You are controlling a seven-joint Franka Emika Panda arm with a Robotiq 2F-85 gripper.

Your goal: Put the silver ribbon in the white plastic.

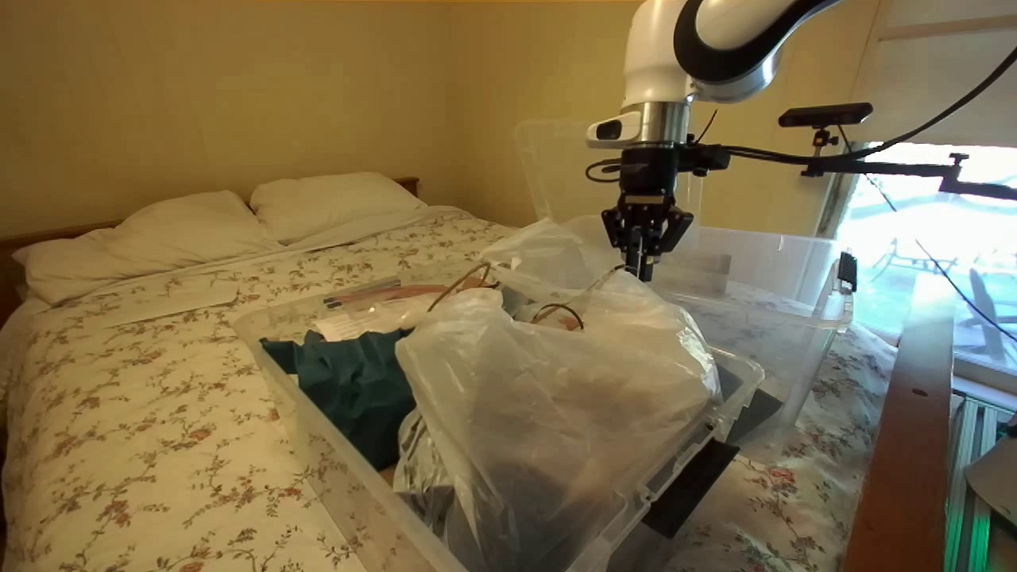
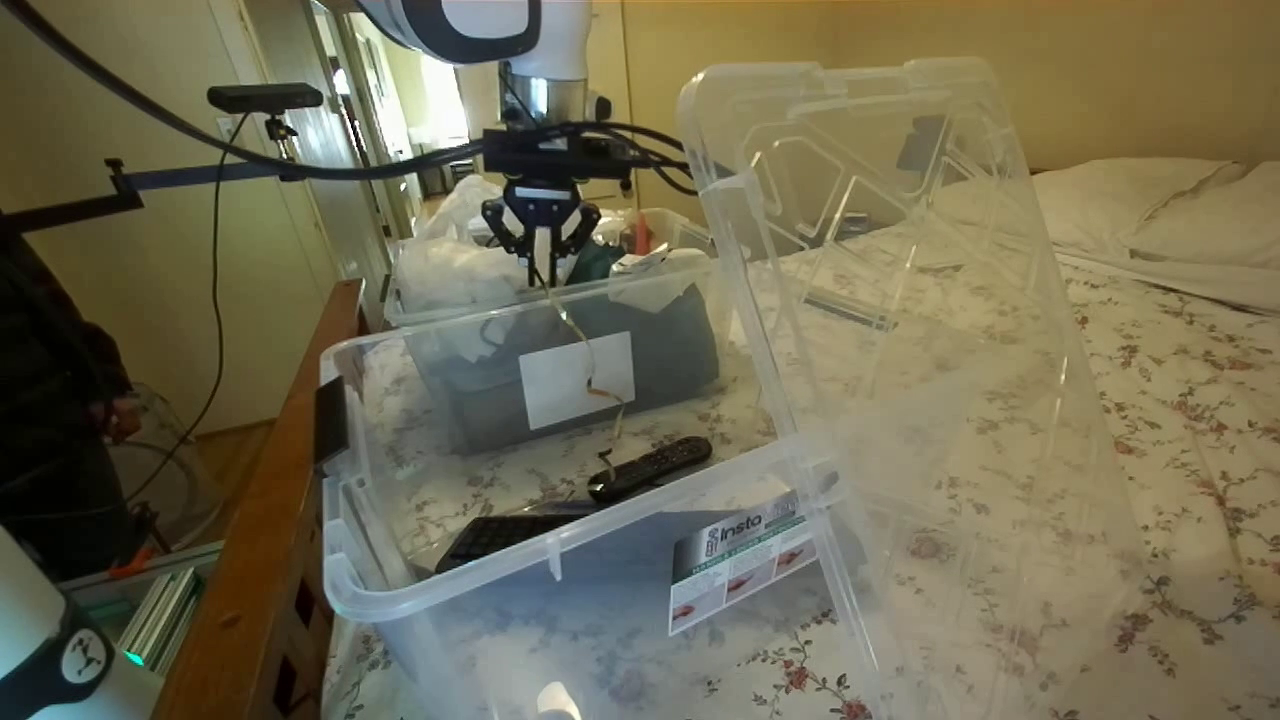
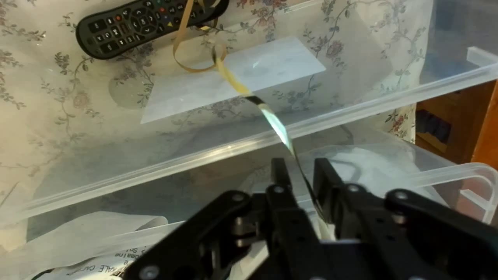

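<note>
Hanging in a loose wave from the hand (image 2: 543, 282), the silver ribbon (image 3: 274, 123) drops through the middle of the frame in an exterior view and ends in a curl by the black remote control (image 2: 650, 468); whether that curl rests on it I cannot tell. The hand looks to be grasping the ribbon by its upper part, its fingers (image 3: 281, 173) drawn close together, though a narrow slit shows between them. I would expect the strip to weigh next to nothing, springy rather than limp, slick on its faces, hard to break but quick to slip or kink, so a pinch with the flat side against the fingers, well back from their tips, should serve best. Its surface is glossy, tan and gold in the upper part of the wrist view, turning pale and mirror-like toward the centre. The white plastic (image 1: 556, 397), filling the lower centre of the frame in an exterior view, is a thin, crinkled, half see-through bag, bulging above a stiff, straight-sided clear tub (image 1: 380, 500). A second clear tub (image 2: 520, 620), hard-walled with a rounded lip, holds the remote control and stands on the flower-printed bedspread (image 1: 175, 429)
</note>
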